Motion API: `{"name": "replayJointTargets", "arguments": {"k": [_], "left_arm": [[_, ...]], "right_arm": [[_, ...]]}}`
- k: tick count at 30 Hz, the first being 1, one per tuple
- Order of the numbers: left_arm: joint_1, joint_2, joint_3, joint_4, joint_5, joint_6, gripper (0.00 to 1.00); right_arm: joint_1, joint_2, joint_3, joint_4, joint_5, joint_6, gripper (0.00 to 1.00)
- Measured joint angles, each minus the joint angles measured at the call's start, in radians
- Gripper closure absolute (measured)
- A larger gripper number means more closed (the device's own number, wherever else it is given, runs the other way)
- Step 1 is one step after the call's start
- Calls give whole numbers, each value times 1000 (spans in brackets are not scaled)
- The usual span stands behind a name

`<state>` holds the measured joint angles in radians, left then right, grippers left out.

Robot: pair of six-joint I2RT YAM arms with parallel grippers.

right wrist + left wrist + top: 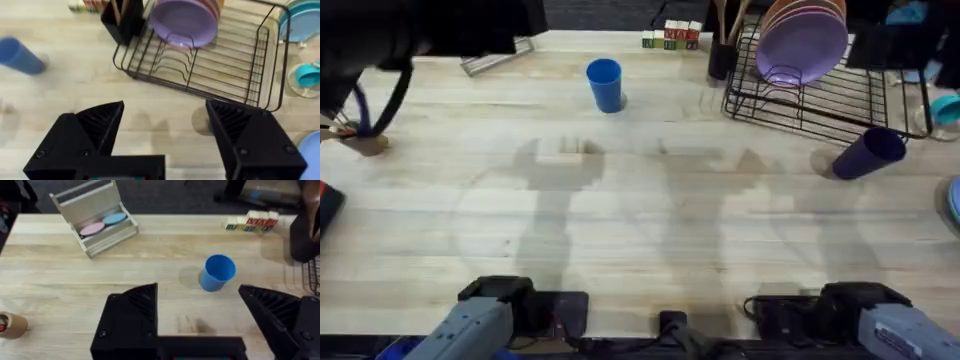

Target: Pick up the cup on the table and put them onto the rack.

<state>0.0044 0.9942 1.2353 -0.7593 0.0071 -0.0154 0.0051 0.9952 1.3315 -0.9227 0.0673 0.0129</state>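
Standing upright at the upper middle of the overhead frame, the blue cup (604,84) waits on the bare wooden table (620,220), well apart from the wire rack (810,95) at the upper right, which already holds purple plates (803,40) leaning in its slots. The dark purple cup (869,153) stands upright just beside the rack's near right corner, on the table rather than in the rack. Neither cup is gripped, so the task looks to be at its very start: the reach toward a first cup. The left gripper (200,315) has its jaws spread wide and empty, with the blue cup ahead of them in the left wrist view. The right gripper (165,130) is likewise wide open and holds nothing, facing the rack's front edge. A sensible next move, as I judge it, is for the left arm to advance and lower until its fingers straddle the blue cup, then close. The right arm would have to swing toward the dark cup near the rack.
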Motion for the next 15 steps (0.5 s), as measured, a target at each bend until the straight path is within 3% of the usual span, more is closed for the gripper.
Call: {"name": "replayJointTargets", "arguments": {"k": [4,9,15], "left_arm": [[0,71,20,-10,0,0,8],[0,111,20,-16,0,0,7],[0,112,20,-15,0,0,8]], "right_arm": [[0,75,52,-17,-16,-16,9],[-6,81,57,-97,-30,-17,9],[-120,102,63,-193,-22,-16,9]]}}
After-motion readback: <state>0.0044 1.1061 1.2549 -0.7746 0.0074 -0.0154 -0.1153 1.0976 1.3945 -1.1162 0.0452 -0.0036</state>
